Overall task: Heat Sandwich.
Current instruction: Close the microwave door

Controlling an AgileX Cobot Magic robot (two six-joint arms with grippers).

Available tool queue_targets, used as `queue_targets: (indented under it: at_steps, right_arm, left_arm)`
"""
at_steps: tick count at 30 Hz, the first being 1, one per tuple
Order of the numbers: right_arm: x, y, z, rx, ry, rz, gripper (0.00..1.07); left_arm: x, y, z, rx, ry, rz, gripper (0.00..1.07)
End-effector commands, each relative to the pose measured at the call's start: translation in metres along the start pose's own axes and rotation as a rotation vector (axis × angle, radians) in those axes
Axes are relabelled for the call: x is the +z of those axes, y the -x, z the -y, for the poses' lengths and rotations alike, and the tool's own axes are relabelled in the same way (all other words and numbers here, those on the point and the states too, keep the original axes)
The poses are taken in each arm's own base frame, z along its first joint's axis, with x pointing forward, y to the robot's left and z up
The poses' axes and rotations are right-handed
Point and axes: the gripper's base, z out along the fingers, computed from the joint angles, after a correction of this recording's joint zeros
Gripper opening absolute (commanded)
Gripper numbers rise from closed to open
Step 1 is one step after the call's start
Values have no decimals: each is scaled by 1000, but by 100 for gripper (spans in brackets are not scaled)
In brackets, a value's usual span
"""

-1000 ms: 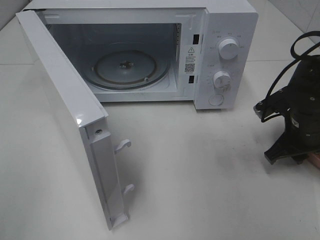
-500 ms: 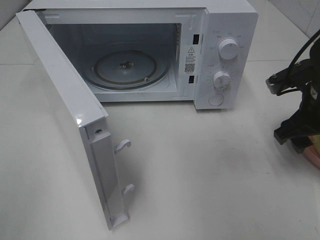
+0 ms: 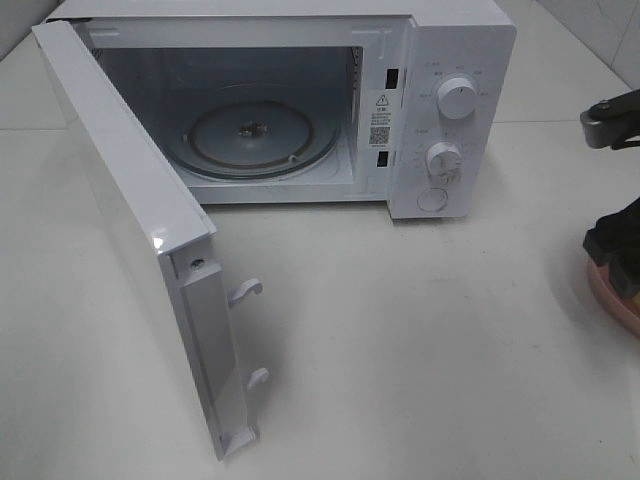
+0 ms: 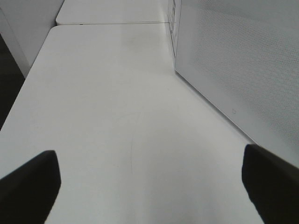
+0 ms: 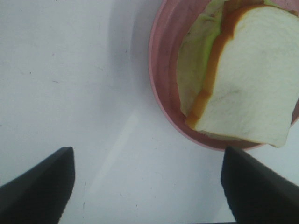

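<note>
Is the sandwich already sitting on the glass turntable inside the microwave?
No, the turntable is bare, and the sandwich lies on the pink plate out on the table.

Black right arm [image 3: 615, 245], grey bracket, black gripper fingers [image 5: 39, 186].

left gripper [image 4: 149, 186]: jaws spread wide, nothing between them, dark fingertips [image 4: 28, 186] at both lower corners | table [image 4: 117, 116]: white, seam line far off | microwave door [image 4: 243, 65]: white dotted panel, standing just beside the gripper's path, bottom edge on table
</note>
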Motion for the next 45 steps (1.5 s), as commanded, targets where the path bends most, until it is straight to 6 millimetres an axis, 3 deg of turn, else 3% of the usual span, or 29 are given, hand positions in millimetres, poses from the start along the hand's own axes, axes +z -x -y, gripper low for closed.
queue_targets:
  at_steps: [1,14,23,28,31,37,45]
  right_arm:
    - [-20,-13,6,34,23,16,80]
    - [-69,-58,17,60,118,124,77]
    - [-104,-108,31,93,134,288,76]
    - [-107,-123,33,104,137,330,76]
    - [-105,-143,35,116,137,389,76]
    - [-90,-177,33,141,134,478,76]
    - [-76,-200,31,216,112,581,76]
  left_arm:
    - [-3,-1,1,-6,1,27,101]
    - [-3,-1,1,-6,1,27,101]
    - [-3,-1,1,-6,1,27,101]
    - [-3,-1,1,-6,1,27,101]
    - [-3,-1,1,-6,1,27,101]
    - [-3,-1,1,-6,1,27,101]
    - [-3,-1,1,-6,1,27,101]
